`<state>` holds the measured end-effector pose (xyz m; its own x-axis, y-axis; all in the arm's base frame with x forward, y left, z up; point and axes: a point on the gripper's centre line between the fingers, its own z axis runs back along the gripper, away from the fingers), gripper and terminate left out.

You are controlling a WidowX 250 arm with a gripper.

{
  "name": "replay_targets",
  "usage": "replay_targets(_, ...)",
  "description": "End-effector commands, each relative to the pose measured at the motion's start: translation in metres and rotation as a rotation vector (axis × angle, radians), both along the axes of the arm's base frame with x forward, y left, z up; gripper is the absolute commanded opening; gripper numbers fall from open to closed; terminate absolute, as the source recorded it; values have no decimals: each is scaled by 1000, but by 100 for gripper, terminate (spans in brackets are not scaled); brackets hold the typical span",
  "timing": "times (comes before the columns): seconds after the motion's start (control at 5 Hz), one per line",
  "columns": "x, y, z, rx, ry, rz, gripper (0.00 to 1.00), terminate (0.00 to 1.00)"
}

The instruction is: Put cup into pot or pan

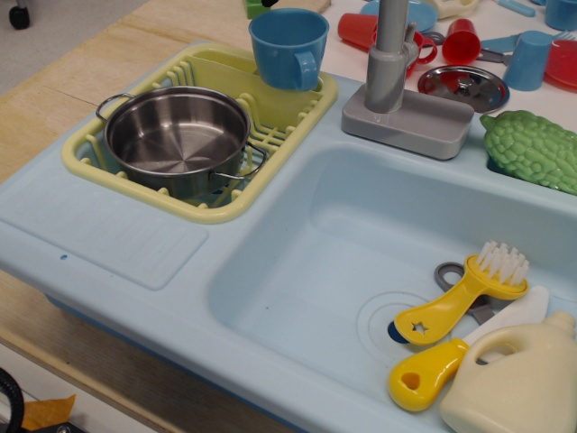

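Note:
The medium-blue cup [288,48] with a small loop handle is upright at the far edge of the yellow dish rack [90,167], handle facing front right. It rests in the rack's rear compartment. The shiny steel pot [177,140] with two wire loop handles sits empty in the rack, to the front left of the cup. No gripper shows clearly. A small dark and green shape [259,5] touches the top edge just above the cup's rim, and I cannot tell what it is.
A grey toy faucet [397,86] stands right of the cup. Behind it are red cups [462,41], a paler blue cup [528,59] and a steel lid [463,86]. A green bumpy vegetable [534,149] lies at the right. The light-blue sink basin [297,262] holds a yellow brush, a yellow-handled white knife and a cream bottle [523,383].

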<state>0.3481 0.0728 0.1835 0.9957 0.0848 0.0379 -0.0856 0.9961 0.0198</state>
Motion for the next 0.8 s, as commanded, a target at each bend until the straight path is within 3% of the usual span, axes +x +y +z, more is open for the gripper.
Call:
replay_targets(0.0, 0, 0, 0, 0, 0, 0, 100, 0)
replay_targets(0.4, 13, -4, -20, -27, 46, -31, 100, 0)
replay_targets(0.6, 14, -4, -30, -48, 64, -12, 0, 0)
